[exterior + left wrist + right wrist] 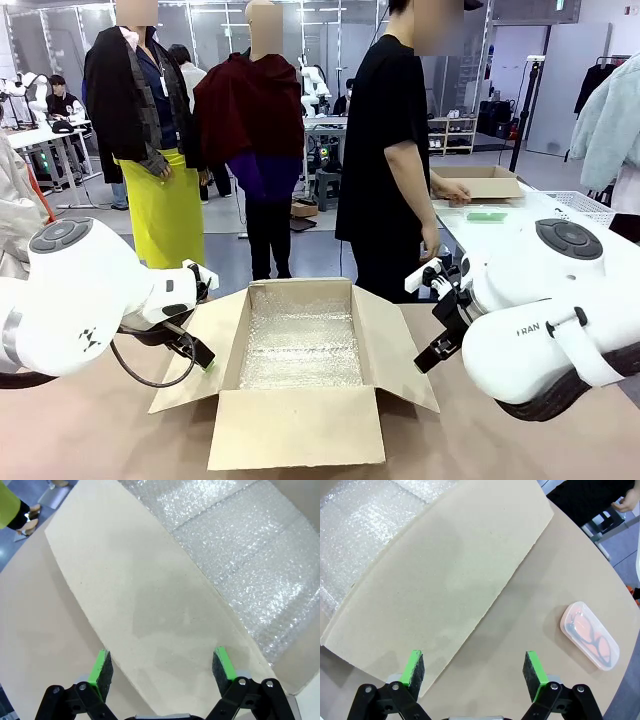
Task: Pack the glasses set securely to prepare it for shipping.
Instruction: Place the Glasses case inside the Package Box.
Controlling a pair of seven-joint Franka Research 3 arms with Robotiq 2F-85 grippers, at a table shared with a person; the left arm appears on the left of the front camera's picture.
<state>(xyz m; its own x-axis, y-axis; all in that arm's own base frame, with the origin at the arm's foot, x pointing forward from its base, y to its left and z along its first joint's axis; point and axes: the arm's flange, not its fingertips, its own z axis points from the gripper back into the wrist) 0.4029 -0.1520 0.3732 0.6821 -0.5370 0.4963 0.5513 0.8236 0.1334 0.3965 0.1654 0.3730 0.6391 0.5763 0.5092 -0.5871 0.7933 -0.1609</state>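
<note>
The left gripper [162, 667] and right gripper [474, 667] are hovering wide open and empty over the flaps of the cardboard box [300, 430]. Bubble wrap [300, 345] is lining it for cushioning. The pink glasses case [590, 635] is lying beyond the right gripper's fingers, to one side, probably waiting for pickup.

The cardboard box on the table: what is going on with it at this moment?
The cardboard box stands open, lined with bubble wrap, with no case in it yet. Both grippers are open and empty: the left gripper hovers over the left flap, the right gripper over the right flap. A pink case with glasses lies on the table beside that flap. The person stands turned sideways.
</note>
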